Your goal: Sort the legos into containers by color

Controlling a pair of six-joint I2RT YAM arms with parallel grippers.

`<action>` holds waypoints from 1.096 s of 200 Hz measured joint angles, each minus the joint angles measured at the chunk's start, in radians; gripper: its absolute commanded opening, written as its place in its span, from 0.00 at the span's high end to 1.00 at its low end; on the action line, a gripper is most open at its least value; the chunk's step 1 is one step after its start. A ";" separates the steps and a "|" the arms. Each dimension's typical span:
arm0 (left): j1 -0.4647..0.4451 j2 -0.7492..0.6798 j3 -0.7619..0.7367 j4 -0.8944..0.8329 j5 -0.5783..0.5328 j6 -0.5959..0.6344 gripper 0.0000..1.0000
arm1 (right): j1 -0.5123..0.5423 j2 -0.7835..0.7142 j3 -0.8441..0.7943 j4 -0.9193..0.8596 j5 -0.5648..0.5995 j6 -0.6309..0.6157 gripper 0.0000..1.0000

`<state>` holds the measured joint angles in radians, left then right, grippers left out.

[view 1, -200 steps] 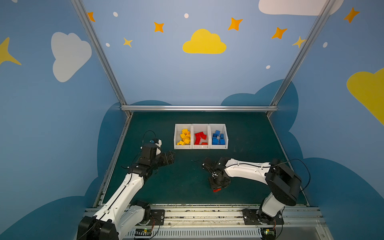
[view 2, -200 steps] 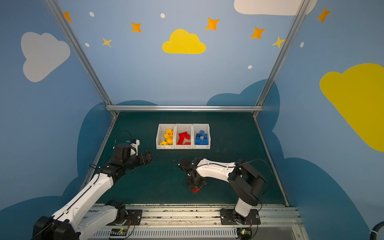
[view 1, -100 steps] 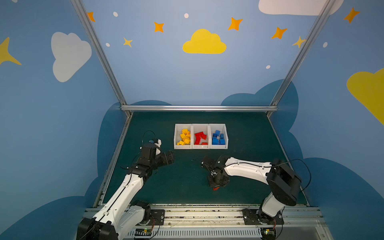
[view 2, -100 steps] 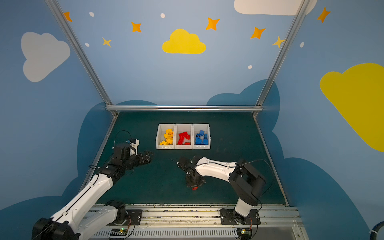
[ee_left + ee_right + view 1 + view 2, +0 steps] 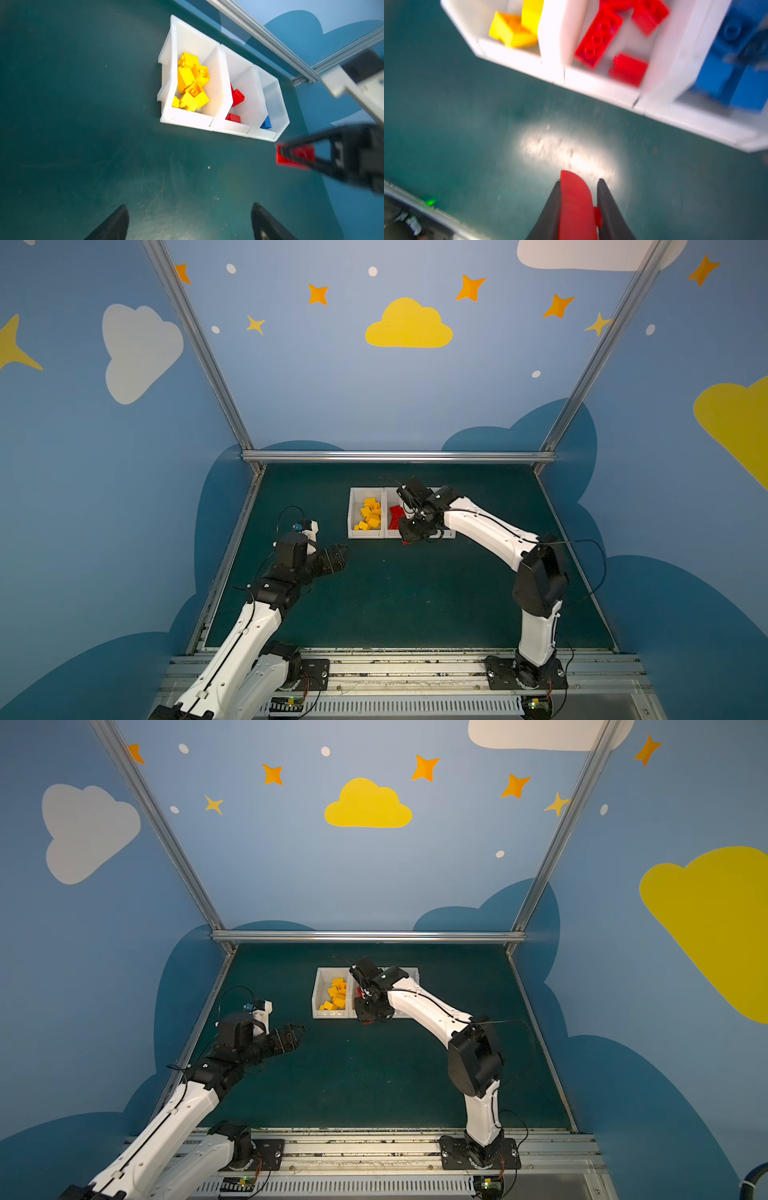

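Observation:
Three white containers stand in a row at the back. The left container [image 5: 351, 510] [image 5: 166, 116] holds several yellow legos [image 5: 191, 83]. Red legos [image 5: 598, 37] lie in the middle container [image 5: 228, 126] [image 5: 600, 87]. The third container [image 5: 278, 120] [image 5: 695, 118] holds blue legos [image 5: 726, 79]. My right gripper [image 5: 409, 540] [image 5: 369, 1020] [image 5: 579, 180] is shut on a red lego [image 5: 576, 205] [image 5: 295, 155]. It hangs above the mat just in front of the middle container. My left gripper [image 5: 338, 558] [image 5: 297, 1036] [image 5: 190, 205] is open and empty, low over the mat at the left.
An aluminium rail [image 5: 399, 456] runs along the back of the green mat [image 5: 395, 597], with slanted frame posts and blue walls at both sides. The arms' base rail [image 5: 395, 668] lines the front edge.
My right arm has lifted from the front middle of the mat and swung back to the containers, carrying the red lego. The left arm has hardly moved.

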<state>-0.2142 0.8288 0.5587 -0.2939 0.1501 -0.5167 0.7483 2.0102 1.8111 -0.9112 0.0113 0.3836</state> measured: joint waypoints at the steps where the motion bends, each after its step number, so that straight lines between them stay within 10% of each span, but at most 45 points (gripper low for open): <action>1: 0.000 -0.001 -0.001 0.000 0.000 0.000 0.09 | -0.003 0.010 0.010 0.000 0.000 -0.003 0.82; 36: 0.000 -0.032 -0.015 -0.019 -0.012 -0.004 0.08 | -0.062 0.236 0.275 -0.046 0.011 -0.057 0.79; 74: 0.000 -0.065 -0.024 -0.021 -0.018 -0.004 0.08 | -0.101 0.338 0.417 -0.104 0.019 -0.076 0.42; 120: 0.000 -0.081 -0.047 -0.030 -0.031 -0.005 0.07 | -0.118 0.328 0.432 -0.119 0.023 -0.084 0.37; 219: 0.000 -0.090 -0.047 -0.027 -0.119 0.022 0.01 | -0.129 -0.287 -0.199 0.142 0.080 -0.089 0.34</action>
<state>-0.2138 0.7391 0.5121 -0.3206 0.0315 -0.4946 0.6197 1.7233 1.6123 -0.7689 0.0914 0.2947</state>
